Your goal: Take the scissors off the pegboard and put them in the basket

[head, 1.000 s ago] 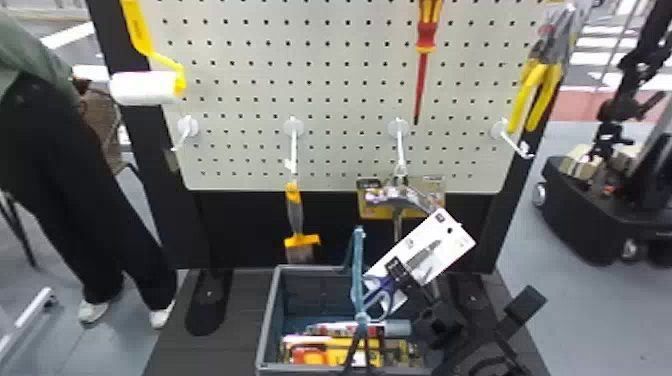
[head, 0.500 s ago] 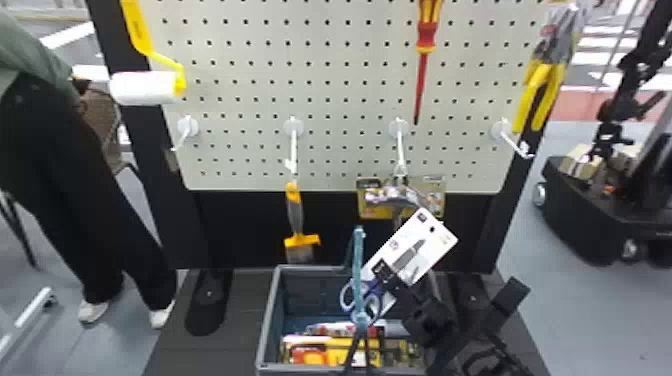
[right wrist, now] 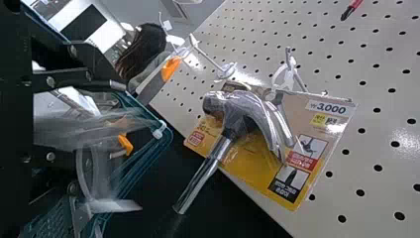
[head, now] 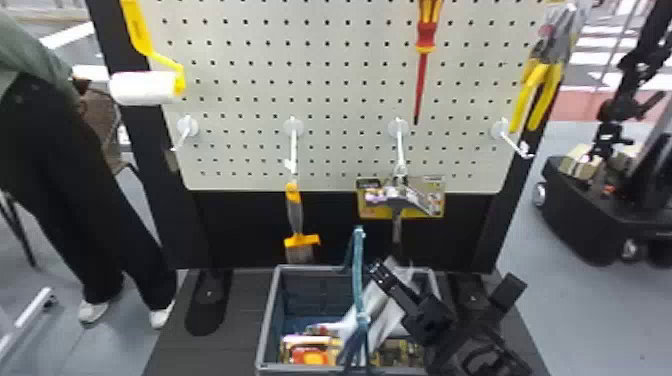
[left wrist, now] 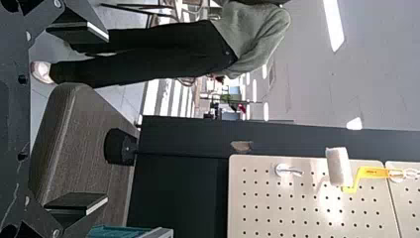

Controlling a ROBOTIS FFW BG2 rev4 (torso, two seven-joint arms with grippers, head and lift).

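Holding the right end effector [head: 387, 280] partly open above the basket [head: 315, 268], clamping nothing, with the packaged scissors [head: 386, 317] blurred between the fingers, over the basket's opening. Holding the left end effector [left wrist: 106, 117] open, empty.

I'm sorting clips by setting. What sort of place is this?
Possibly an indoor demo or exhibition space: a pegboard hung with a paint roller, a wheeled machine to its right, and a strip light overhead.

Grey floor [head: 600, 320], brown chair [head: 99, 117] at head view's left, white floor stripes [head: 602, 58] behind, ceiling [left wrist: 312, 84] pale grey (strip light [left wrist: 334, 25] lit).
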